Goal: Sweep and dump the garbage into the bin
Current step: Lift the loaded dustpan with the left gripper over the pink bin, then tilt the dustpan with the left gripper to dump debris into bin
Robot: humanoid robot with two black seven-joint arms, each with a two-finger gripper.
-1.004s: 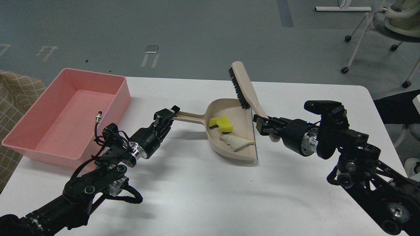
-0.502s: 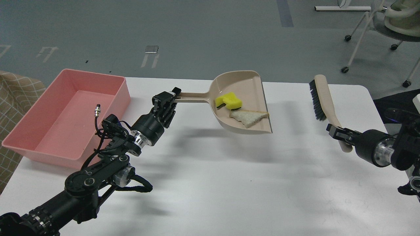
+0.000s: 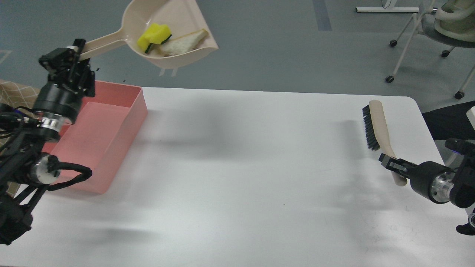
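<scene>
My left gripper (image 3: pixel 74 50) is shut on the handle of a beige dustpan (image 3: pixel 180 15), held high above the far left of the table, past the bin's far right corner. In the pan lie a yellow sponge (image 3: pixel 154 34) and a slice of bread (image 3: pixel 183 42). The pink bin (image 3: pixel 111 122) stands at the table's left, partly hidden by my left arm. My right gripper (image 3: pixel 391 163) is shut on the handle of a beige brush (image 3: pixel 378 124) with black bristles, held near the table's right edge.
The white table (image 3: pixel 241 167) spreads between the bin and the brush. A wheeled chair (image 3: pixel 438 29) stands on the floor at the far right. A checked cloth (image 3: pixel 11 96) shows beyond the bin at the left.
My left gripper has lifted the dustpan with the sponge and bread up and to the left, towards the bin. My right gripper has lowered the brush slightly near the right edge.
</scene>
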